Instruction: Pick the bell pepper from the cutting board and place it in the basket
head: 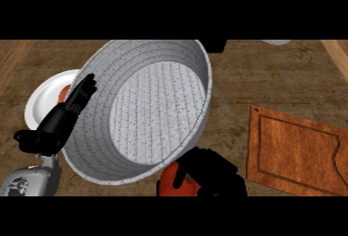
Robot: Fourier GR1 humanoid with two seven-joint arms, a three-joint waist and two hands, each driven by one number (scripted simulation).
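The red bell pepper (171, 183) shows at the lower edge of the head view, with my right hand (214, 173) curled round it and hiding most of it. The hand and pepper sit just below the near rim of the large grey speckled basket (146, 92), which fills the middle and is seen tilted with nothing inside. The wooden cutting board (299, 152) lies to the right, bare. My left hand (65, 120) stands open at the basket's left side, fingers straight up.
A white plate (42, 99) lies at the left behind my left hand, with a red-orange item (63, 92) on it. A white object (275, 42) peeks in at the top right. Brown counter surrounds the board.
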